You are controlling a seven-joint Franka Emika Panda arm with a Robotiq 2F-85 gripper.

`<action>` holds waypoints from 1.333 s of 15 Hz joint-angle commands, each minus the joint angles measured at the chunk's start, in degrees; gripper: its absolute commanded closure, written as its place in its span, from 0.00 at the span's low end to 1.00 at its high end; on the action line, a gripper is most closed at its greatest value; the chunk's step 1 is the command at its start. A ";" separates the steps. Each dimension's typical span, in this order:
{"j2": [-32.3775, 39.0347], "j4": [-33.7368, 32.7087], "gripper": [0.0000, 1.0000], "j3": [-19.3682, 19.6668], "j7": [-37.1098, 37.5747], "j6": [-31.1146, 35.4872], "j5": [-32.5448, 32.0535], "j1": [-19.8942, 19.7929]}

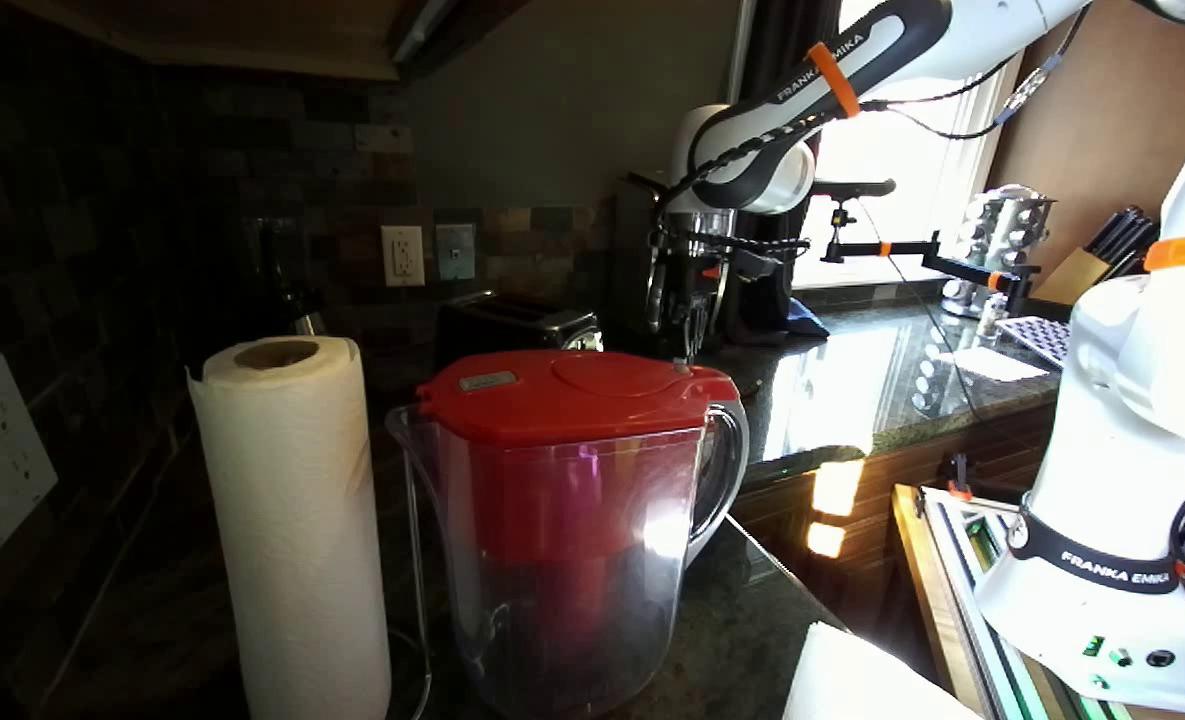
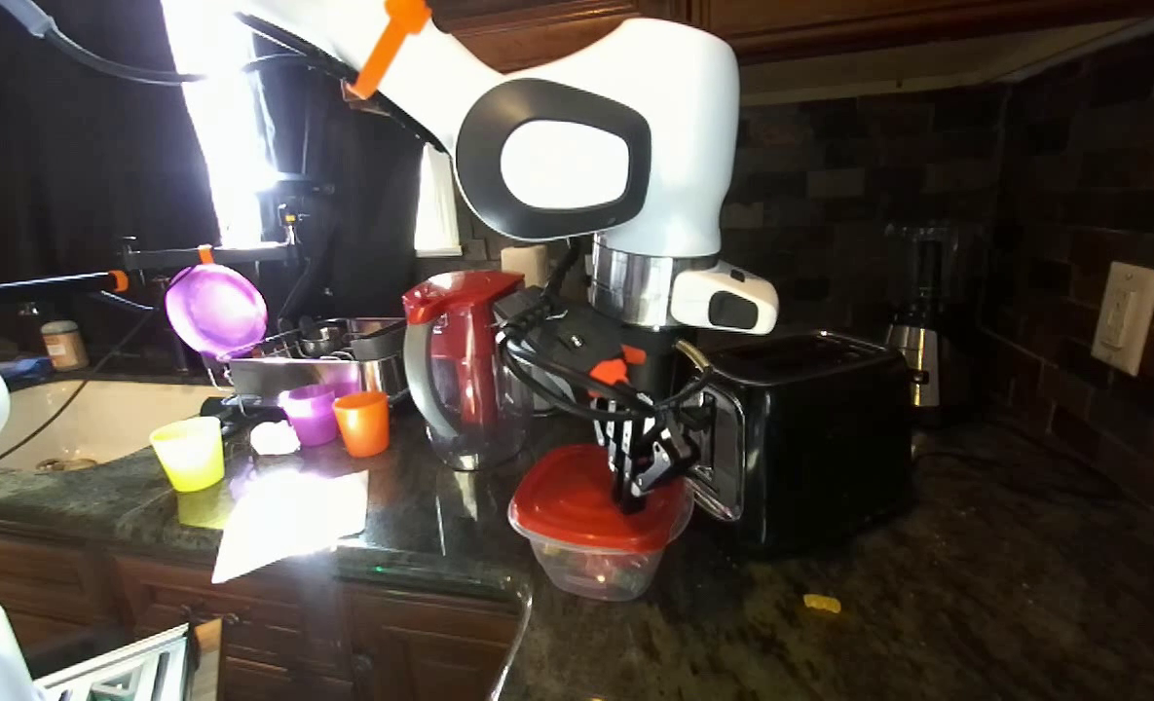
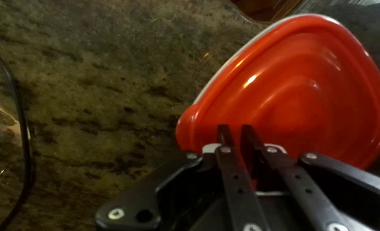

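The pincer (image 3: pixel 235 128), low in the middle of the wrist view, points at the red lid (image 3: pixel 299 86) filling the right half; its fingers stand slightly parted, red showing through the narrow gap. I cannot tell whether the tips touch the lid. In an exterior view, the lid sits on a clear tub (image 2: pixel 596 572) just below centre, on the table (image 2: pixel 927 604). The toaster (image 2: pixel 830 458) is just beside it, right of centre. Farther off, left of centre, stands the pitcher (image 2: pixel 474 389), then the orange cup (image 2: pixel 361 424), purple cup (image 2: pixel 310 415) and yellow cup (image 2: pixel 188 455); the sink (image 2: pixel 70 419) is at far left.
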State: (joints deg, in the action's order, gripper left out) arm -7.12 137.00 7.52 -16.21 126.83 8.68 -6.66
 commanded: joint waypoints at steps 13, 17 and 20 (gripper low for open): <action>0.43 0.37 0.00 7.35 -29.86 -8.27 15.87 -1.73; 2.64 -0.33 0.00 7.34 -30.45 -7.90 18.62 -2.17; 3.97 -0.67 0.00 7.07 -30.96 -7.87 20.77 -2.48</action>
State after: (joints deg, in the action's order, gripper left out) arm -4.89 137.01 14.55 -45.12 119.80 26.56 -8.51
